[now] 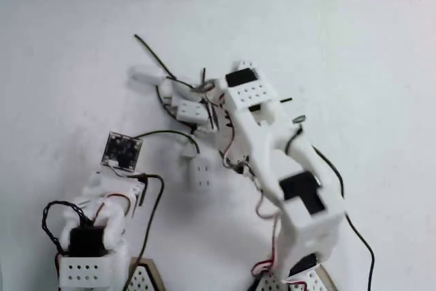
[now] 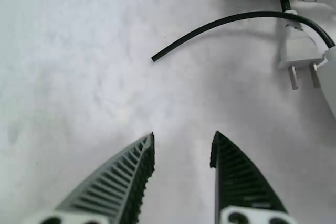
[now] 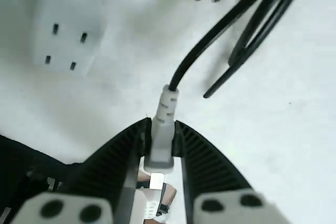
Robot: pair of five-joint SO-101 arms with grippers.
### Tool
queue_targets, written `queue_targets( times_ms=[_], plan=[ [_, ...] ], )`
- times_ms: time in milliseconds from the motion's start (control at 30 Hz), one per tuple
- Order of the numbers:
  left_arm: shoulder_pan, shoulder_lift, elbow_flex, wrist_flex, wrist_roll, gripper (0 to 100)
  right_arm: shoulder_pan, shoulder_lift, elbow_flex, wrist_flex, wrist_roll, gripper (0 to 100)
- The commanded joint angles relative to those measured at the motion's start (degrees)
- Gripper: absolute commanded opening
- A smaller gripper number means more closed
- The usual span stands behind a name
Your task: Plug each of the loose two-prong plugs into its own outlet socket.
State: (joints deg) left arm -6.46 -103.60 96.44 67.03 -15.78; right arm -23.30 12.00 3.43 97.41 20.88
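High view places the left arm low at left; its left gripper (image 2: 181, 156) hovers over the white table (image 2: 79, 77), ribbed fingers spread, empty. A loose white two-prong plug (image 2: 300, 62) lies nearby, just beside a white oblong outlet block (image 1: 202, 170). Farther right, the right gripper (image 3: 163, 137) is clamped on a second white plug (image 3: 157, 153) near a white four-hole socket block (image 3: 65, 30).
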Motion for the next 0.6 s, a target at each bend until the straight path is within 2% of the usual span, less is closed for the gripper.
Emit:
queue_targets(
  times_ms=[0, 367, 567],
  plan=[
    [-0.4, -0.6, -1.0, -1.0, -0.5, 19, 0.4, -15.0, 2.0, 1.0, 0.6, 1.8],
    [-0.4, -0.6, -1.3, -1.3, -0.1, 19, 0.3, -50.2, 7.7, 0.7, 0.1, 1.8],
    [-0.4, -0.6, -1.5, -3.7, 0.3, 19, 0.7, -60.1, 8.4, -1.0, -0.5, 1.8]
  ],
)
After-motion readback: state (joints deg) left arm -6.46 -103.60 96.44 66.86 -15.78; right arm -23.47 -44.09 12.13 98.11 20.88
